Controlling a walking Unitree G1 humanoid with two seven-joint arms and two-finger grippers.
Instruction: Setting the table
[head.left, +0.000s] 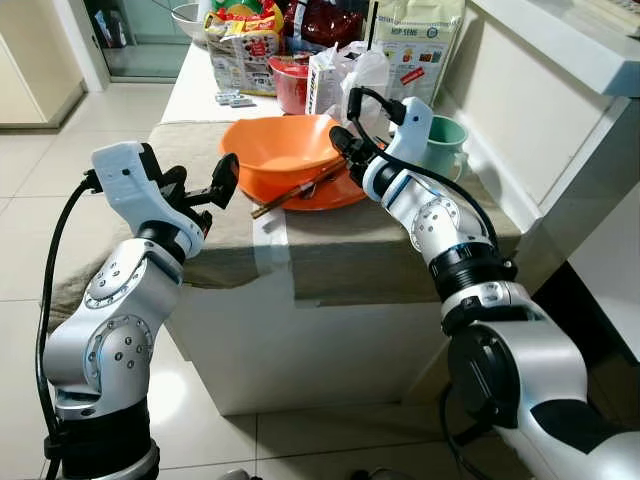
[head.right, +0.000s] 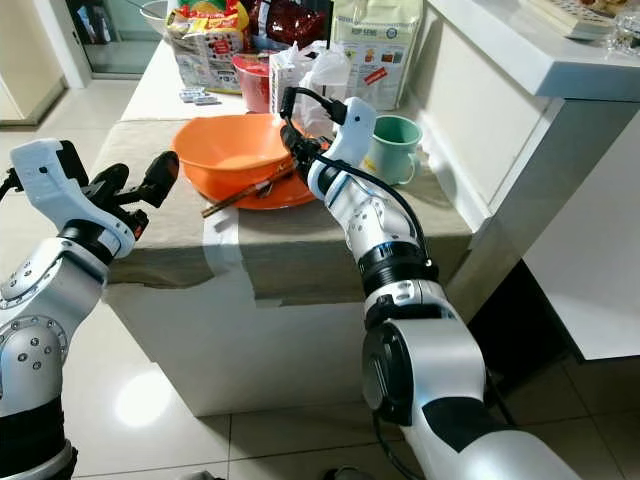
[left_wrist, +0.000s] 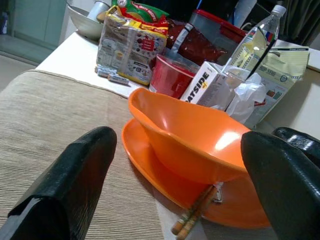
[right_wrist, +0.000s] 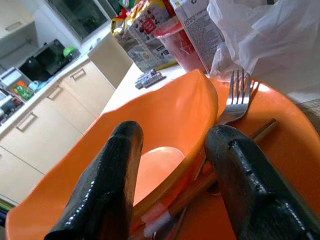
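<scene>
An orange bowl (head.left: 280, 150) is sitting on an orange plate (head.left: 330, 192) on the cloth-covered surface (head.left: 340, 250). A pair of chopsticks (head.left: 290, 195) is lying across the plate's near rim, one end sticking out over the cloth, and a fork (right_wrist: 235, 100) is leaning against the bowl's side. The right gripper (head.left: 345, 150) is hovering at the bowl's right edge with its jaws released, straddling the rim and chopsticks without gripping anything. The left gripper (head.left: 205, 190) is hanging just off the surface's near-left edge, jaws spread wide and holding nothing. A green mug (head.left: 445, 140) is standing right of the plate, and food packets (head.left: 245, 40) are crowding the far end.
</scene>
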